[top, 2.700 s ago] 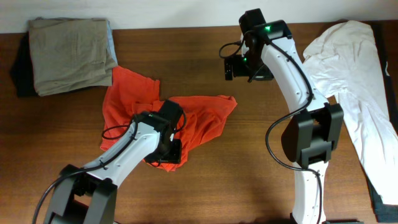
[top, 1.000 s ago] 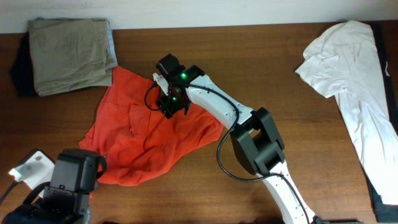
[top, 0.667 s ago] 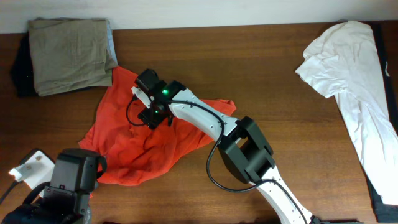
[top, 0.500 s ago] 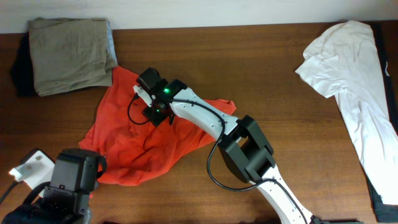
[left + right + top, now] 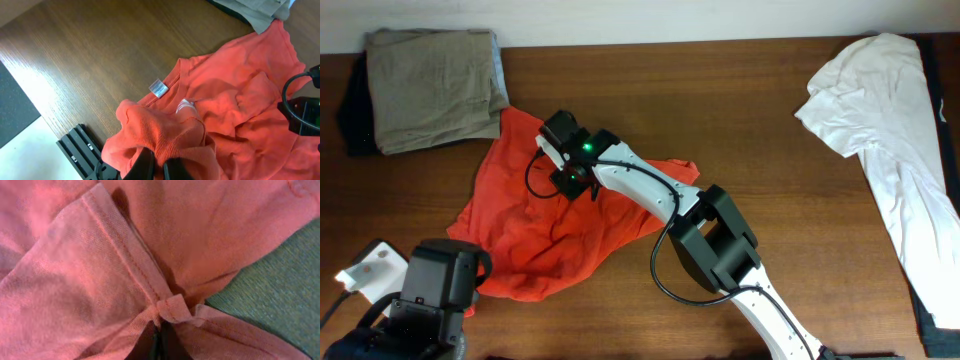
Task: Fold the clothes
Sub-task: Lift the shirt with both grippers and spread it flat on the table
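On worktop, garment: red-orange soft-fabric T-shirt (image 5: pixel 550 225) lies crumpled, partly spread, left of centre on the brown wooden worktop (image 5: pixel 740 120), just below the khaki-grey folded garments (image 5: pixel 435 85).
Change, right: the arm has crossed from the far right onto the shirt's upper middle. Right fingers (image 5: pixel 159 345) went from wide to clenched on a pinch of cloth.
Change, left: the arm has pulled back to the near-left corner, and the shirt is drawn wider.
Left fingers (image 5: pixel 151 162): clenched on a bunched, lifted shirt edge.
Meaning: two grips are set, probably for stretching flat. No fold yet.
Right wrist only: pinched nub beside a stitched hem (image 5: pixel 125 255).
Left wrist only: small white neck tag (image 5: pixel 159 88) at the collar.
Overhead only: white crumpled garment (image 5: pixel 880 110), well apart on the right.
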You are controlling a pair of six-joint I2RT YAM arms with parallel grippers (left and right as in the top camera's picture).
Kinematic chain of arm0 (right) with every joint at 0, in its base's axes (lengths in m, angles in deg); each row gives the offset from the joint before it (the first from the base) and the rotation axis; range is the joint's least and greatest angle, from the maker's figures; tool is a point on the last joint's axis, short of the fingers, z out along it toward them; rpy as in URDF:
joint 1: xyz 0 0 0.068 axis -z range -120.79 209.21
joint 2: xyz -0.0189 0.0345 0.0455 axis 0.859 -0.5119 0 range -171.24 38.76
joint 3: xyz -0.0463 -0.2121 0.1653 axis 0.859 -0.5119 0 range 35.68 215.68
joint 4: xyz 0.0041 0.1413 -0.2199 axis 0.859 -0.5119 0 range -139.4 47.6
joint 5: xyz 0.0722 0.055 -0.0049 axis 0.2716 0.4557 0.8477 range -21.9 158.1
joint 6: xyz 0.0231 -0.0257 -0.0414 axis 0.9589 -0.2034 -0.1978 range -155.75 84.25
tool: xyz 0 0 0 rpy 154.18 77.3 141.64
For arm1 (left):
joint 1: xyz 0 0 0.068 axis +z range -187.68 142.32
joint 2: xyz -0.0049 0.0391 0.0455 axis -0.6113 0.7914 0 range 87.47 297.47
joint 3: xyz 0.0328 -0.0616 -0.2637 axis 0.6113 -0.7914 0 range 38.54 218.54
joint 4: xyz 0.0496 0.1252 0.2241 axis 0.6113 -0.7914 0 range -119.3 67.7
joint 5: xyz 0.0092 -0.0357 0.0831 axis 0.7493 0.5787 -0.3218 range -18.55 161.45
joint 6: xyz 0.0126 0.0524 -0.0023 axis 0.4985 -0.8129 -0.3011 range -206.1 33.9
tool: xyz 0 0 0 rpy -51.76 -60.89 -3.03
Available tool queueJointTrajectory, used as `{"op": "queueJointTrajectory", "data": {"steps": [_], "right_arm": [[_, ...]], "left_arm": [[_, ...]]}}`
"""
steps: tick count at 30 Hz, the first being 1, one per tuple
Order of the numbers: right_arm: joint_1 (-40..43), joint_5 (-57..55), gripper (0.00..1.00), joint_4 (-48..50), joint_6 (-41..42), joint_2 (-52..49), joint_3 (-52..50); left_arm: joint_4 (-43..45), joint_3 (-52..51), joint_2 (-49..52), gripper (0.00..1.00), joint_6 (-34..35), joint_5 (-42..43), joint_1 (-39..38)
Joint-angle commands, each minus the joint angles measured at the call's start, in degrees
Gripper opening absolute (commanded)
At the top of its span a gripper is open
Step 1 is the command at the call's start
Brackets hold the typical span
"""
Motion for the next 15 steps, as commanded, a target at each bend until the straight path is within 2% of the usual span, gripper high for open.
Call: {"op": "queueJointTrajectory", "data": {"steps": [1,3,5,6,11,14,15], "right_arm": [[1.14,-5.68,0.04,-1.07,2.97,0.28,1.09],[3.37,-7.41,0.04,-5.07,5.99,2.89,3.69],[7.04,-7.41,0.04,-9.97,6.01,7.43,5.95],[9.97,-7.63,0.04,-13.31,7.13,11.17,7.72],[24.09,-7.8,0.04,-22.08,7.52,30.8,10.62],[31.63,-7.82,0.04,-23.26,7.52,41.88,10.62],[36.04,-7.8,0.04,-24.5,7.89,47.69,10.62]], "left_arm": [[0.17,-0.42,0.22,0.05,0.37,-0.04,0.35],[1.33,-0.42,0.22,0.05,0.24,0.02,0.35],[4.7,-0.42,0.22,0.04,-6.38,2.91,0.35],[7.87,-0.42,0.35,0.04,-10.43,4.85,0.35],[11.5,1.33,4.44,0.01,-15.21,6.91,0.35],[10.78,10.69,8.31,0.01,-17.18,7.96,0.35],[10.51,18.73,10.27,0.01,-20.09,8.22,0.35]]}}
